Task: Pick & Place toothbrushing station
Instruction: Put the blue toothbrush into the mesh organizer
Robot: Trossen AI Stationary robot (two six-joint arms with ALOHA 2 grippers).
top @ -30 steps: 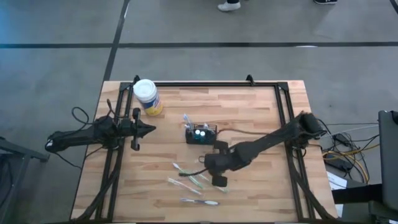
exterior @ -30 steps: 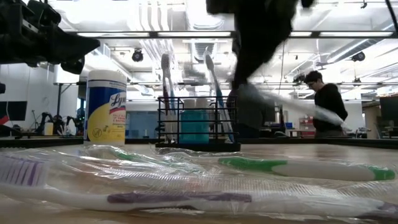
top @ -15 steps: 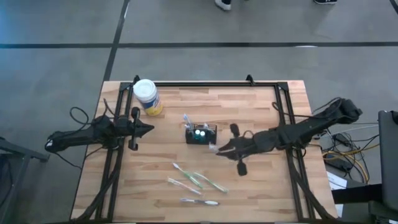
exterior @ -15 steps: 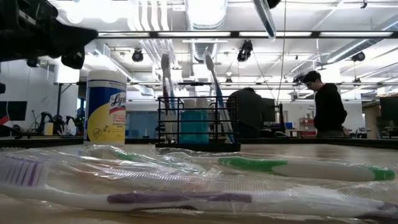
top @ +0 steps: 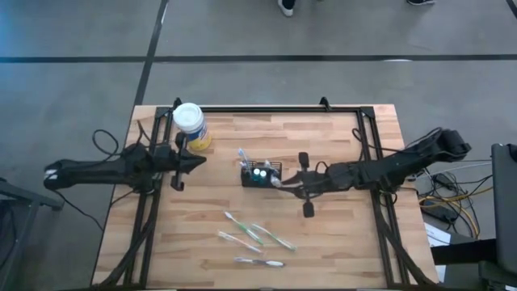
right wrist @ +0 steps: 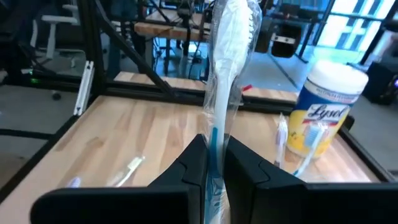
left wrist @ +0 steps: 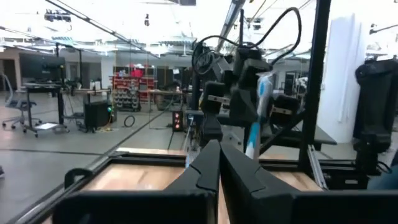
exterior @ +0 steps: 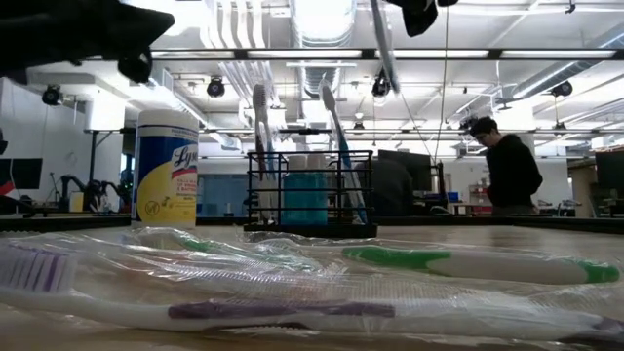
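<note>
The toothbrushing station, a small black wire caddy (top: 261, 174), stands on the wooden table with two toothbrushes upright in it; in the low view (exterior: 310, 195) these stick up above its rim. My right gripper (top: 286, 184) hangs just right of the caddy, shut on a wrapped white and blue toothbrush (right wrist: 225, 74), which also shows in the low view (exterior: 383, 49). My left gripper (top: 199, 159) is shut and empty at the table's left, near the jar; its fingers (left wrist: 219, 165) are together. Several wrapped toothbrushes (top: 254, 236) lie flat near the front. My right gripper pinches the wrapped toothbrush by its blue handle part (right wrist: 213, 138) between its two fingers. The fingers come nearly level from the table's right, across the upright brush. The bristle head (right wrist: 235, 22) sticks up above the fingertips. The brush is lifted clear of the table, above the caddy's right side.
A white-capped, yellow-labelled wipes jar (top: 191, 125) stands at the far left, also in the low view (exterior: 166, 166). Black frame rails (top: 367, 145) run along the table's edges. People (exterior: 507, 161) stand in the room behind.
My right gripper has risen from the loose toothbrushes near the front and gone toward the far edge to the caddy's right side, carrying the wrapped toothbrush clear of the table. Its arm has stretched out and turned from pointing down to pointing nearly level leftward. My left gripper has shifted slightly toward the far edge.
</note>
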